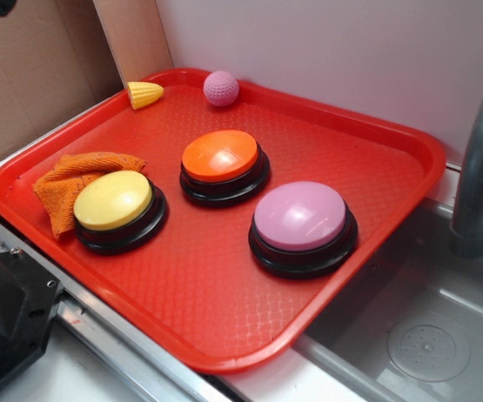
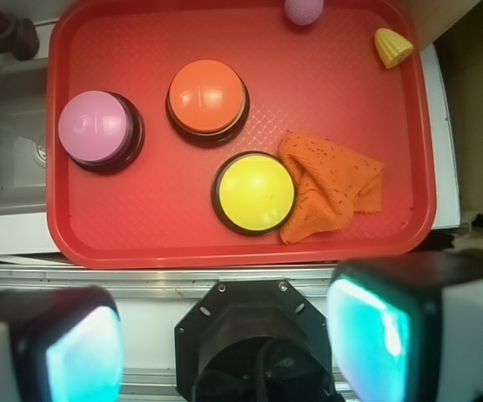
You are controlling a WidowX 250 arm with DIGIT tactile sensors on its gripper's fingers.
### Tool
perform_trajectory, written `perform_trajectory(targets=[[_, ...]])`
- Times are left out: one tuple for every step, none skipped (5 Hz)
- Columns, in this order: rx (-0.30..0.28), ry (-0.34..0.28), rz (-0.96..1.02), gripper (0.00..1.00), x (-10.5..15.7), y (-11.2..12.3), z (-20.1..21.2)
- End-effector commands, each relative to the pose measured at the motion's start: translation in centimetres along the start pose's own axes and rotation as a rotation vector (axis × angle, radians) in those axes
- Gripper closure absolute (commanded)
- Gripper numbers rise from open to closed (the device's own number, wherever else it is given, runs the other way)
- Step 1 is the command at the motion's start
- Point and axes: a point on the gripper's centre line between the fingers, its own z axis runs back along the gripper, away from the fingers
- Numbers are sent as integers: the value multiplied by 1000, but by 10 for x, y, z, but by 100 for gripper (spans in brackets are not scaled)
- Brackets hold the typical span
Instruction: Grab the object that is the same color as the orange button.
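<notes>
Orange cloth [image 2: 333,188] touching yellow button [image 2: 256,192] — hand [image 2: 224,339] apart, empty.

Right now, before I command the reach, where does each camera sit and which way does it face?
Exterior: sits off the tray's near corner, angled down across it toward the back wall, sink at right; only a dark piece of the rig shows at lower left.
Wrist: rides high on the arm, looking straight down; the gripper fingers, spread wide with nothing between them, frame the bottom.
Shared: orange cloth, orange button, yellow button, pink button, corn toy, pink ball.
</notes>
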Motion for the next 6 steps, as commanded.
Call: perform_trajectory(targets=[[0, 0, 0, 0, 0, 0, 0], [-2, -33, 196, 0, 3, 12, -12], [-38, -55, 394, 0, 10, 25, -33], [-48, -72, 593, 0, 20, 45, -55], [-50, -89, 809, 0, 28, 69, -86], [12, -106, 947, 0, 41, 93, -123]])
